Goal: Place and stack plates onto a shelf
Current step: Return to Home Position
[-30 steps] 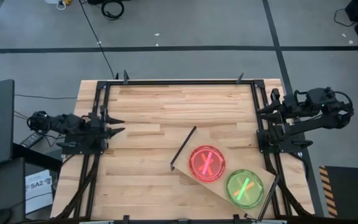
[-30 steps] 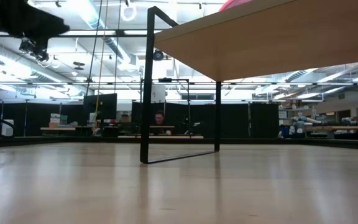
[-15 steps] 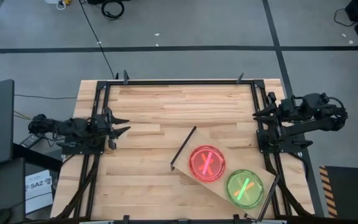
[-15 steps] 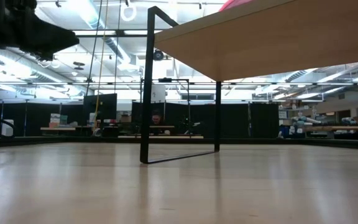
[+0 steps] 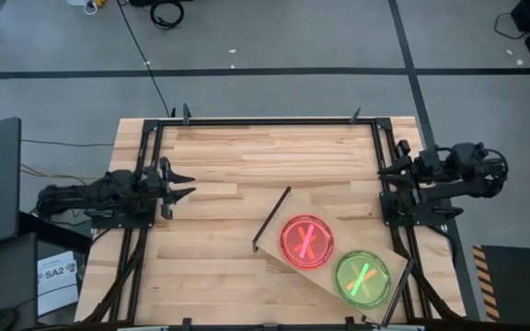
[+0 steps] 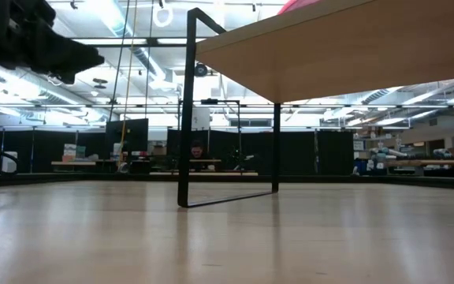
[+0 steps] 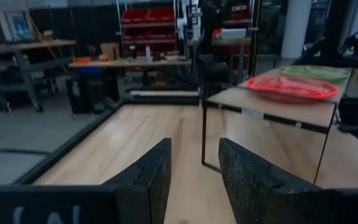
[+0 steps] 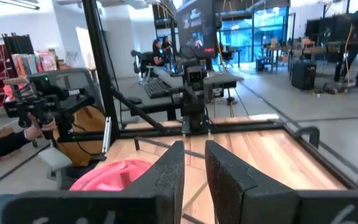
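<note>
The shelf [image 5: 332, 267], a light wooden board on thin black legs, stands aslant at the table's near right. On it sit a pink-red stack of plates [image 5: 307, 242] and a green stack [image 5: 362, 277], each with a bright cross of streaks. Both show in the left wrist view, pink-red [image 7: 291, 88] and green [image 7: 316, 71]. The pink-red one also shows in the right wrist view [image 8: 114, 174]. My left gripper [image 5: 190, 184] is open and empty at the table's left edge, pointing toward the shelf. My right gripper [image 5: 382, 169] is at the right edge, empty, its fingers a narrow gap apart [image 8: 194, 155].
The shelf's underside [image 6: 329, 47] and its black leg frame [image 6: 187, 118] fill the low view's upper right. A black frame rail [image 5: 265, 120] runs round the tabletop. A person's arm and hand [image 8: 33, 127] show beyond the table in the right wrist view.
My left arm has folded back and down at the table's left edge, its gripper sinking and edging slightly toward the right. My right arm has drawn in and down at the right edge. The plates and shelf have not moved.
</note>
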Action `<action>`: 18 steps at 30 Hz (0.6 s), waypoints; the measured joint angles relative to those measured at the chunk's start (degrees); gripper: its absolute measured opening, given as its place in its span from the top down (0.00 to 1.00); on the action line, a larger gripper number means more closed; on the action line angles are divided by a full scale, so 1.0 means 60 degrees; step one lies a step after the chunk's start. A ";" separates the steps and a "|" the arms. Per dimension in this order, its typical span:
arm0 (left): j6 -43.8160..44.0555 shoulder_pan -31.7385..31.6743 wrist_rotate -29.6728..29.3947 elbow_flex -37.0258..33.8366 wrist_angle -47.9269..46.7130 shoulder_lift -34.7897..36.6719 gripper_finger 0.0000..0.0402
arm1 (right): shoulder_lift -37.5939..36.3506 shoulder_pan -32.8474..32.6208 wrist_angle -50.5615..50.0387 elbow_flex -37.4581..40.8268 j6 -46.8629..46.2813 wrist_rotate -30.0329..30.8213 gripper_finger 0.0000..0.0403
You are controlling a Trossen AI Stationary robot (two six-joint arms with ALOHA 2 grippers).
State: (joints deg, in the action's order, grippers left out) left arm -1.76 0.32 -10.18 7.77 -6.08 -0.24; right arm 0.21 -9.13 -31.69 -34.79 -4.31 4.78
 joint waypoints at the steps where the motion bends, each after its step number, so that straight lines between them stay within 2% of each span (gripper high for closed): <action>1: 0.0071 -0.0084 0.0085 0.0000 -0.0111 0.0001 0.65 | -0.0010 0.0000 0.0024 0.0118 -0.0047 0.0002 0.83; 9: 0.0238 -0.0278 0.0321 -0.0004 -0.0361 -0.0006 0.65 | -0.0004 0.0000 0.0958 0.1175 -0.0102 0.0032 0.83; 18: 0.0127 -0.0278 0.0321 -0.0004 -0.0345 -0.0006 0.65 | -0.0004 0.0000 0.2057 0.1959 0.0164 0.0775 0.82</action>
State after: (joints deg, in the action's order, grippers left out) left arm -1.00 -1.34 -8.25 7.75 -8.15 -0.27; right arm 0.19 -9.13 -19.34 -23.03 -3.33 9.43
